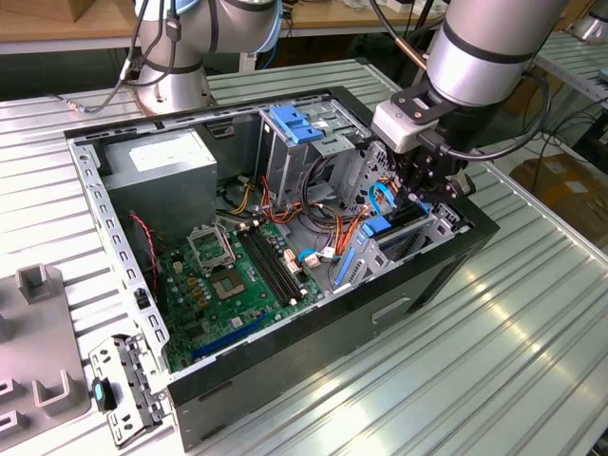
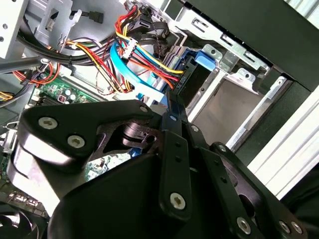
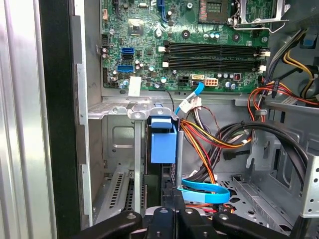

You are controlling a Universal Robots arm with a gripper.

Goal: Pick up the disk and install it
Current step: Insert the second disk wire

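Because the flat silver hard drive with blue side rails (image 3: 163, 149) must slide edge-on into its bay, I see my black gripper (image 1: 432, 180), right of centre in the exterior view, shut and empty close to it.

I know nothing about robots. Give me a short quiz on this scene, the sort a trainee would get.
1. True or false: the computer case lies with its side open, so its inside shows.
2. The gripper is nearest to: A) the grey power supply box; B) the drive bay at the exterior view's right; C) the loose bracket on the table.
3. Fill in: the plastic end of the disk, which stands on edge in the bay, is coloured ____.

Key: 1 true; 2 B; 3 blue.
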